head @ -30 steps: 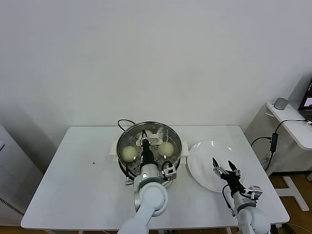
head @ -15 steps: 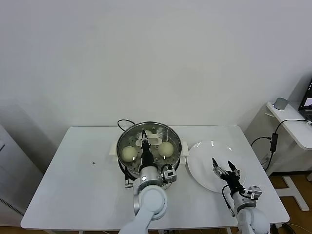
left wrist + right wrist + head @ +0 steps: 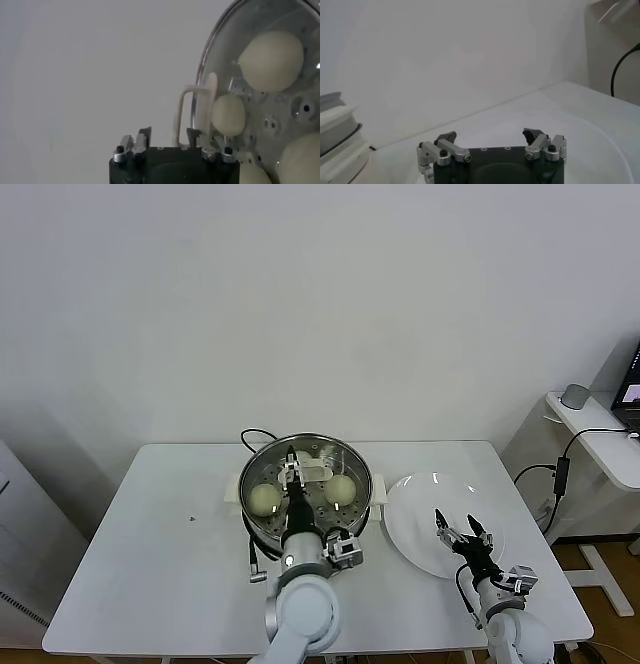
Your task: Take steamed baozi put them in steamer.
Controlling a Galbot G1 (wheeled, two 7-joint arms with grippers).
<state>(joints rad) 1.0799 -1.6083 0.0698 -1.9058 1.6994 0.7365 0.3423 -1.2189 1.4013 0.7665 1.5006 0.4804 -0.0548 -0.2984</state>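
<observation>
White table (image 3: pixel 150 534) carries the steamer (image 3: pixel 255 464), baozi (image 3: pixel 263 500) at nine o'clock inside, another (image 3: pixel 340 488) at three. Left gripper (image 3: pixel 290 467) has shifted slightly since a second ago, jaws now spread, holding nothing. Its wrist view reveals more buns. Right gripper (image 3: pixel 461 532) hovers wide open, empty, over the plate (image 3: pixel 420 494).

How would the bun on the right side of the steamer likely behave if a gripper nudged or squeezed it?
The bun looks smooth and domed, so a sideways nudge would probably slide or roll it across the steamer's shiny perforated floor. Its matte, doughy surface suggests it is soft, likely to dent under a firm squeeze. It seems light for its bulk, so a gentle grip should lift it.
</observation>
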